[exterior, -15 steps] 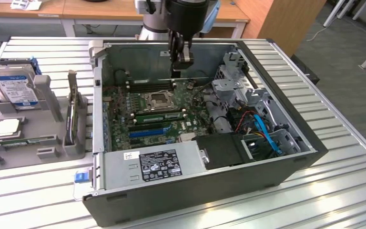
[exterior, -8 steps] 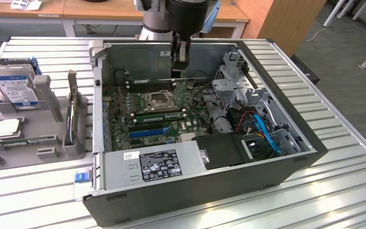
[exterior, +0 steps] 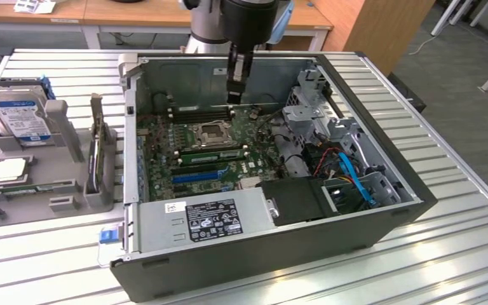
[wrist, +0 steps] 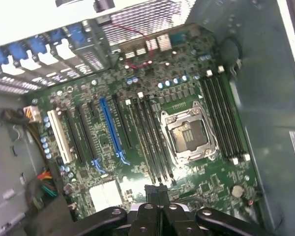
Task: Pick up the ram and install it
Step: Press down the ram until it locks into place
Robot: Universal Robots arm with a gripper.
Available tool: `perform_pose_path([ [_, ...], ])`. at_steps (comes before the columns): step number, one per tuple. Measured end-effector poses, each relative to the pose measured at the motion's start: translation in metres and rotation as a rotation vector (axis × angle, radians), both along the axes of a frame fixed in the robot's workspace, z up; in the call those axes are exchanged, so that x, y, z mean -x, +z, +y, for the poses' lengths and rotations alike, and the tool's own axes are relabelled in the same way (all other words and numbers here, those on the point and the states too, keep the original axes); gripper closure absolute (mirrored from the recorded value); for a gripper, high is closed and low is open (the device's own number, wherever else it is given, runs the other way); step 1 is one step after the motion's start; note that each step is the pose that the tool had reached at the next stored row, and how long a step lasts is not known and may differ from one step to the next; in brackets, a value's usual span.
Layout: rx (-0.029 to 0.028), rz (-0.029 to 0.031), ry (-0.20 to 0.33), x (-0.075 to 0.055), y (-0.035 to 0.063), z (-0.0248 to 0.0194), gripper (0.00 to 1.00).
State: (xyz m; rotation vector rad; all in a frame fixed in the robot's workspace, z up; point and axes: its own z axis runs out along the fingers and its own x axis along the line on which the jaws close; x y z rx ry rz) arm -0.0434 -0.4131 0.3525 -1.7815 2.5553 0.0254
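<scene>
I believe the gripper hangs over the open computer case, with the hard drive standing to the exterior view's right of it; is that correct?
Not quite: the exterior view shows the hard drive standing to the left of the computer case; the gripper does hang over it.

A lab or workshop for computer assembly: an open PC case [exterior: 312, 210] lies on a slatted aluminium table [exterior: 447, 254], a grey fixture [exterior: 40, 184] holds a hard drive [exterior: 20, 114] and a CPU [exterior: 11, 168], with wooden desks [exterior: 142, 13] behind.
</scene>
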Motion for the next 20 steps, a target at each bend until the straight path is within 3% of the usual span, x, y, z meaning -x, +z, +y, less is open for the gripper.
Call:
perform_pose_path([
  [20, -0.0001, 0.0, -0.361, 0.0, -0.0002, 0.0, 0.89],
])
